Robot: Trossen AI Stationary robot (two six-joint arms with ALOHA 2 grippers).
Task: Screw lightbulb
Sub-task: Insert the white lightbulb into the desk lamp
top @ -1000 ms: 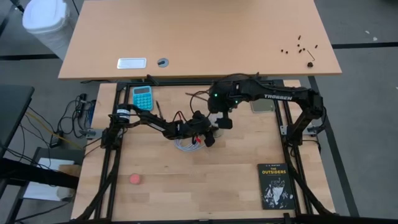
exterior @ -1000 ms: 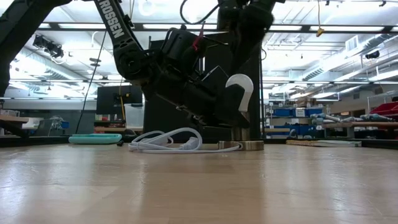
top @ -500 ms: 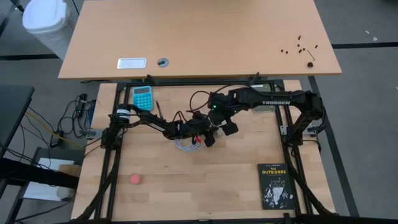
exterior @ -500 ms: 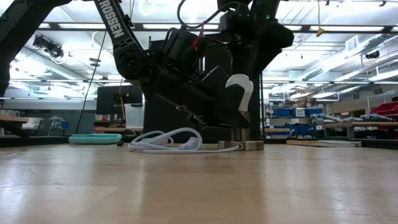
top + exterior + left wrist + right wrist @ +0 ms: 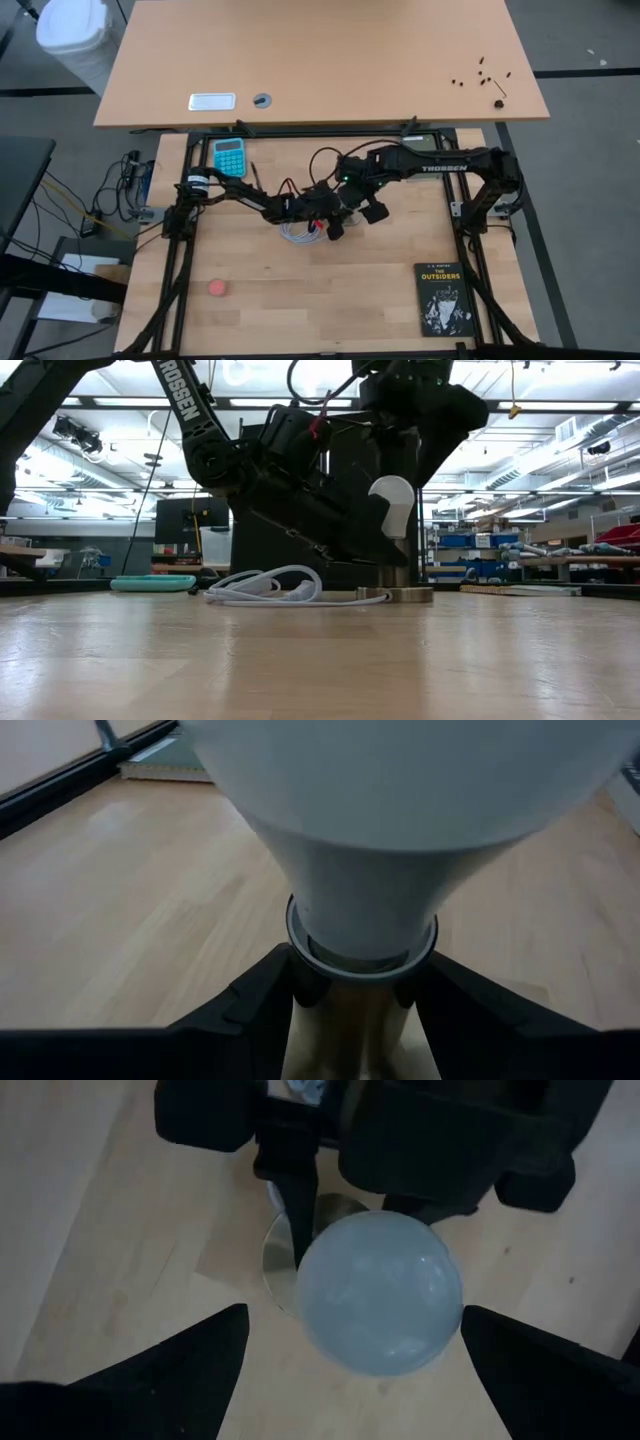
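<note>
The lightbulb (image 5: 393,500), white, frosted and pear-shaped, stands upright in the round metallic socket (image 5: 396,595), its neck between my left gripper's (image 5: 362,988) fingers.

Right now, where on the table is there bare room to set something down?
Bare wood lies between the red ball and the book, along the near edge. The centre is crowded: both grippers, the lightbulb and white cord.

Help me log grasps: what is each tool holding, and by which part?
The left tool clamps the socket by its metal neck, just under the lightbulb. The right tool is open above it, holding nothing.
</note>
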